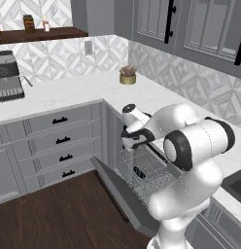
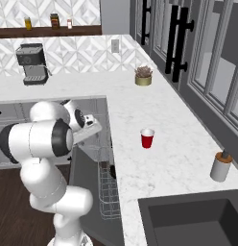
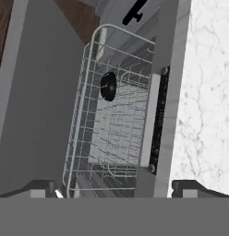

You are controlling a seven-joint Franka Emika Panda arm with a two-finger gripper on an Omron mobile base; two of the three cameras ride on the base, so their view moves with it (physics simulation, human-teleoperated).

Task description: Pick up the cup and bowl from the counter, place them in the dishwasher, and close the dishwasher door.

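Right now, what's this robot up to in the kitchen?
It is loading the dishwasher. The dishwasher door is down and the wire rack is pulled out, with the black bowl already in it. The gripper is open and empty above the rack. The red cup stands on the counter, not yet picked up.
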